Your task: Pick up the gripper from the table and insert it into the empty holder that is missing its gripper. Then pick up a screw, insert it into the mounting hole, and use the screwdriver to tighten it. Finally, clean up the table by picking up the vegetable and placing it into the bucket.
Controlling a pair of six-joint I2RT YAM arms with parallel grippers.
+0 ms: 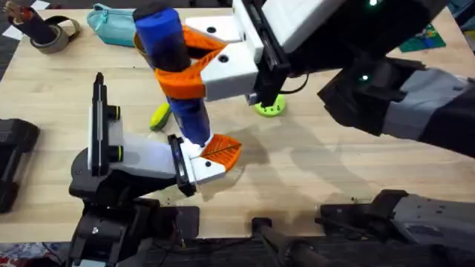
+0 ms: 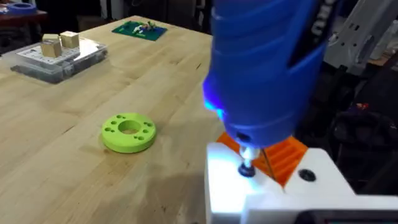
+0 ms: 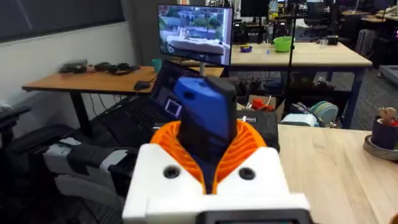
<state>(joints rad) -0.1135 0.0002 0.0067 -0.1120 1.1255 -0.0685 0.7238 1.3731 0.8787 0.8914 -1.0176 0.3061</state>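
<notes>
Overhead view, contents of the wooden table (image 1: 334, 170):

Right gripper (image 1: 194, 62): white body, orange ribbed pads, clamped around the screwdriver (image 1: 172, 67), which stands nearly upright with its tip pointing down. Right wrist view: the blue body sits squeezed between the two orange pads (image 3: 245, 146).

Left gripper (image 1: 215, 157): low over the table at centre, orange pads pointing right, directly under the screwdriver tip. Left wrist view: the metal tip (image 2: 247, 163) meets the white gripper body beside an orange pad (image 2: 287, 155), with blue light glowing on the tool's underside. Jaw state: cannot tell.

Lime-green disc (image 1: 270, 107): flat on the table, right of the screwdriver, apart from both grippers. Left wrist view: ring of small holes on top; which one is the mounting hole cannot be told.

Vegetable (image 1: 159, 116): yellow-green, lying just left of the screwdriver, partly hidden.

Teal pouch (image 1: 111, 24): far edge, left. Tape roll (image 1: 53, 35): far left corner.
</notes>
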